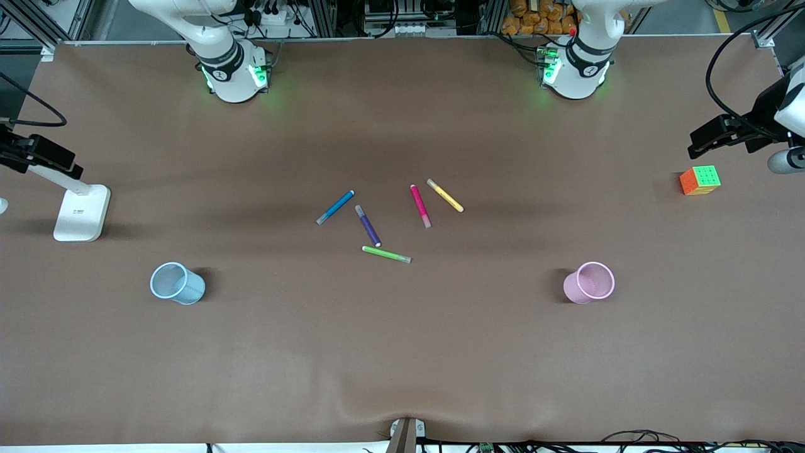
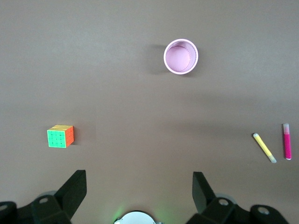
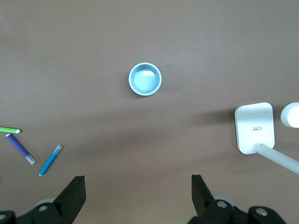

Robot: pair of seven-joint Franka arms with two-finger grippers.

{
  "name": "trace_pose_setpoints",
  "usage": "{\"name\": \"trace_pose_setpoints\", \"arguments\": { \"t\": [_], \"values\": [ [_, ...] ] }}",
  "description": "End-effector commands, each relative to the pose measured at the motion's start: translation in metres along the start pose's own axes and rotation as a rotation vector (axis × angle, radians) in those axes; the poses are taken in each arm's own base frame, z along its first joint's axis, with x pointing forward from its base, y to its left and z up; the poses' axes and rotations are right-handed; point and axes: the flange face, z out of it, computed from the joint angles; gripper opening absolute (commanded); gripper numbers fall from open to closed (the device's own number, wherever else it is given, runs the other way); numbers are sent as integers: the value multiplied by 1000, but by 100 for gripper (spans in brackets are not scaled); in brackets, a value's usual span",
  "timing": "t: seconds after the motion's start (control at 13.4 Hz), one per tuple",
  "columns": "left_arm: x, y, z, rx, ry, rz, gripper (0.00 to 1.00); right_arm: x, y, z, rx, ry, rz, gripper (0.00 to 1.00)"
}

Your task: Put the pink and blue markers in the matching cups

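Observation:
The blue marker (image 1: 335, 207) and the pink marker (image 1: 421, 206) lie flat at the middle of the table among other markers. The pale blue cup (image 1: 177, 283) stands upright toward the right arm's end, the pale pink cup (image 1: 589, 282) toward the left arm's end, both nearer the front camera than the markers. My left gripper (image 2: 138, 177) is open and empty, high over the table, seeing the pink cup (image 2: 181, 56) and pink marker (image 2: 287, 141). My right gripper (image 3: 137, 179) is open and empty, high up, seeing the blue cup (image 3: 145, 79) and blue marker (image 3: 50, 160). Both arms wait.
A purple marker (image 1: 368, 225), a yellow marker (image 1: 445, 195) and a green marker (image 1: 386, 254) lie among the two. A colour cube (image 1: 700, 180) sits at the left arm's end. A white stand (image 1: 80, 212) is at the right arm's end.

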Motion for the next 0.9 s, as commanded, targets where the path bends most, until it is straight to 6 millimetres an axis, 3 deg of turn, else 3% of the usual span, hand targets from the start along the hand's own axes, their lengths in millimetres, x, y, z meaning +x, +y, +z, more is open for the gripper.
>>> {"name": "trace_pose_setpoints", "arguments": {
  "t": [0.0, 0.37, 0.6, 0.82],
  "values": [
    [1, 6, -1, 6, -8, 2, 100, -4, 5, -6, -6, 12, 1, 100],
    [6, 25, 17, 10, -43, -22, 100, 11, 3, 8, -21, -2, -6, 100],
    [11, 49, 29, 11, -54, -43, 100, 21, 6, 17, -33, -12, 0, 100],
    [18, 80, 52, 9, -85, -33, 100, 41, 13, 48, -38, -41, 10, 100]
  ]
}}
